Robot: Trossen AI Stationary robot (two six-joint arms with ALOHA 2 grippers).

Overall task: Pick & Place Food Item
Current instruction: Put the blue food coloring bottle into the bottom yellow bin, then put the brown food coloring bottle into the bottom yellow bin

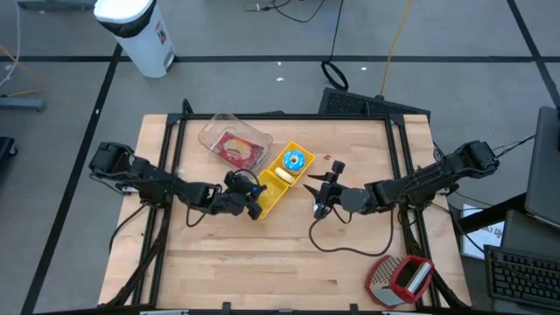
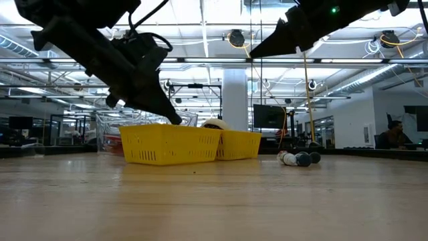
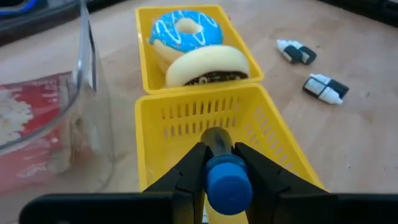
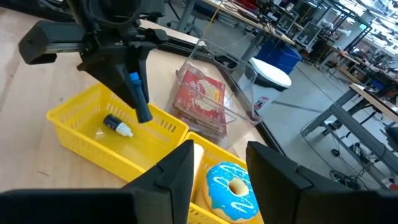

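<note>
Holding a small blue-capped bottle (image 3: 228, 180) between its fingers, the left gripper (image 3: 225, 163) hangs over the yellow basket (image 3: 267, 134), above the compartment nearer to it, where another little bottle (image 4: 117, 124) lies. The basket's far compartment holds a blue-iced doughnut (image 3: 185, 27) and a pale sandwich cookie (image 3: 208, 63), touching. Beside the basket stands a clear plastic box (image 1: 233, 143) with red contents. On the basket's other side three more small bottles (image 3: 323, 88) lie on the wooden table (image 1: 262, 254). The right gripper (image 4: 217, 165) hovers over the table beside the basket, fingers apart and empty
</note>
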